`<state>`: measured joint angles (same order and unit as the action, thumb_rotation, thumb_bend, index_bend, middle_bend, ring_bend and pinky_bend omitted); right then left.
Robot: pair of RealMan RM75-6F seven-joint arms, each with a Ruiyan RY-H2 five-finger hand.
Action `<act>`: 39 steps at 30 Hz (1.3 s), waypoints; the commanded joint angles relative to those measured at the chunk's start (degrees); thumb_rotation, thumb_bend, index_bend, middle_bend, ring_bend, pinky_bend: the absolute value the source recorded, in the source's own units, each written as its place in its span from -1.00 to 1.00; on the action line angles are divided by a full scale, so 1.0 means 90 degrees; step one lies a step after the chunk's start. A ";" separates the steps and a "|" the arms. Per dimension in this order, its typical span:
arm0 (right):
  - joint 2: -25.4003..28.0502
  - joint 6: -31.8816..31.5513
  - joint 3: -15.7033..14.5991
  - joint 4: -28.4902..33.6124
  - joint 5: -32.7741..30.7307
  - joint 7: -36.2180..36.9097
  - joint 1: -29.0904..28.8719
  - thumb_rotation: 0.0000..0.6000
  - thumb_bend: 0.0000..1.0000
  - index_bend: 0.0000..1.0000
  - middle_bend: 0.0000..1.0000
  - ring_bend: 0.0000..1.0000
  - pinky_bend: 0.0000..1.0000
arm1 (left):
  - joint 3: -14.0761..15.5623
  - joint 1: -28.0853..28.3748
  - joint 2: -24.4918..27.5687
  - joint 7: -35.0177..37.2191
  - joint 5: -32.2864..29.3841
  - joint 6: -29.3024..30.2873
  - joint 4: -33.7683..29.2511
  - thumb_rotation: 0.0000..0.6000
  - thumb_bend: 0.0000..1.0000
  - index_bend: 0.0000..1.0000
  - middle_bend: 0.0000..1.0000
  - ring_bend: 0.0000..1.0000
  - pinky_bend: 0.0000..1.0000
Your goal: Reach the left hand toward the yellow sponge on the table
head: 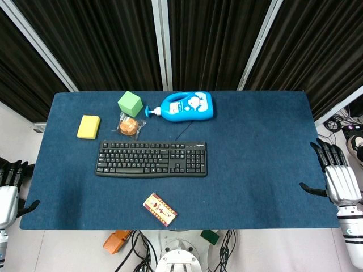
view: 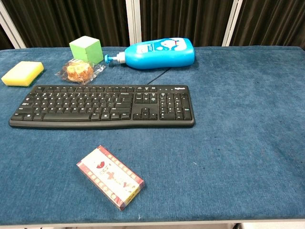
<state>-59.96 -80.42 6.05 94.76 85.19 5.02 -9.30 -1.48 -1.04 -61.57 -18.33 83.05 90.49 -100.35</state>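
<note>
Left hand (head: 10, 190) hangs off the table's (head: 255, 170) edge—fingers spread, empty—well apart from yellow sponge (head: 88, 127).

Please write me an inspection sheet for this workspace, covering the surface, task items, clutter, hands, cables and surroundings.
Surface: blue cloth-covered table, flat.
Job's things: yellow sponge lies near the far-left corner, apart from everything else.
Clutter: black keyboard at centre; green cube; wrapped pastry; blue bottle lying on its side; small patterned box near the front edge.
Hands: left hand and right hand sit off the table's sides, fingers apart, holding nothing.
Cables: keyboard cable runs toward the bottle; loose cables on the floor.
Surroundings: dark curtains behind.
</note>
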 commanded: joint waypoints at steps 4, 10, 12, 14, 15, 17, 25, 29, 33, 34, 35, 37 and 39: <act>0.0025 0.0086 0.0030 0.0052 -0.0041 -0.0047 -0.0069 1.00 -0.70 -1.00 -1.00 -1.00 -1.00 | -0.0015 0.0039 0.0000 0.0079 -0.0044 -0.0097 -0.0032 1.00 -0.83 -0.85 -0.89 -0.99 -1.00; 0.0053 0.0034 0.0041 0.0062 -0.0024 -0.0032 -0.0072 1.00 -0.71 -1.00 -1.00 -1.00 -1.00 | -0.0125 0.0227 -0.0022 0.0050 0.0091 -0.0193 -0.0085 1.00 -0.83 -0.85 -0.87 -0.95 -1.00; 0.0051 -0.0014 0.0039 0.0052 -0.0011 -0.0015 -0.0053 1.00 -0.71 -1.00 -1.00 -1.00 -1.00 | -0.0184 0.0361 -0.0013 0.0067 0.0167 -0.0301 -0.0114 1.00 -0.83 -0.85 -0.85 -0.92 -1.00; 0.0039 -0.0070 0.0031 0.0037 0.0007 0.0006 -0.0027 1.00 -0.71 -1.00 -1.00 -1.00 -1.00 | -0.0281 0.0590 0.0021 0.0069 0.0226 -0.0531 -0.0154 1.00 -0.83 -0.85 -0.80 -0.87 -1.00; 0.0034 -0.0084 0.0024 0.0032 0.0011 0.0012 -0.0017 1.00 -0.71 -1.00 -1.00 -1.00 -1.00 | -0.0331 0.0706 0.0038 0.0064 0.0246 -0.0650 -0.0168 1.00 -0.83 -0.85 -0.78 -0.85 -1.00; 0.0026 -0.0113 0.0004 0.0032 0.0029 0.0013 0.0004 1.00 -0.71 -1.00 -1.00 -1.00 -1.00 | -0.0453 0.1009 0.0078 0.0068 0.0236 -0.1006 -0.0207 1.00 -0.82 -0.85 -0.68 -0.74 -0.99; 0.0036 -0.0252 -0.0053 0.0083 0.0029 -0.0043 0.0122 1.00 -0.71 -1.00 -1.00 -1.00 -1.00 | -0.0990 0.2357 -0.0004 0.0235 -0.0491 -0.2826 0.0000 1.00 -0.67 -0.75 -0.25 -0.29 -0.54; 0.0040 -0.0288 -0.0063 0.0115 0.0021 -0.0076 0.0155 1.00 -0.70 -1.00 -1.00 -1.00 -1.00 | -0.1124 0.2979 -0.0114 0.0028 -0.1001 -0.3721 0.0107 1.00 -0.36 -0.70 0.14 0.13 0.14; 0.0029 -0.0286 -0.0066 0.0121 -0.0011 -0.0097 0.0170 1.00 -0.71 -1.00 -1.00 -1.00 -1.00 | -0.1135 0.3505 -0.0146 -0.0249 -0.1724 -0.4574 0.0099 1.00 0.03 -0.53 0.68 0.65 0.62; 0.0026 -0.0275 -0.0066 0.0115 -0.0028 -0.0094 0.0171 1.00 -0.71 -1.00 -1.00 -1.00 -1.00 | -0.1118 0.3611 -0.0158 -0.0328 -0.1922 -0.4739 0.0107 1.00 0.08 -0.52 0.71 0.70 0.67; 0.0024 -0.0254 -0.0065 0.0107 -0.0051 -0.0091 0.0171 1.00 -0.70 -1.00 -1.00 -1.00 -1.00 | -0.1082 0.3745 -0.0174 -0.0443 -0.2210 -0.4944 0.0124 1.00 0.14 -0.51 0.76 0.77 0.73; 0.0022 -0.0226 -0.0061 0.0094 -0.0084 -0.0087 0.0167 1.00 -0.70 -1.00 -1.00 -1.00 -1.00 | -0.0987 0.3955 -0.0220 -0.0651 -0.2700 -0.5208 0.0169 1.00 0.21 -0.51 0.81 0.82 0.78; 0.0024 -0.0211 -0.0059 0.0085 -0.0096 -0.0078 0.0164 1.00 -0.71 -1.00 -1.00 -1.00 -1.00 | -0.0889 0.4099 -0.0271 -0.0814 -0.3068 -0.5317 0.0214 1.00 0.26 -0.51 0.85 0.86 0.81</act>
<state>-59.74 -82.31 5.51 95.52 84.33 4.31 -7.82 -10.51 32.68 -63.16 -22.75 60.42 45.90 -99.17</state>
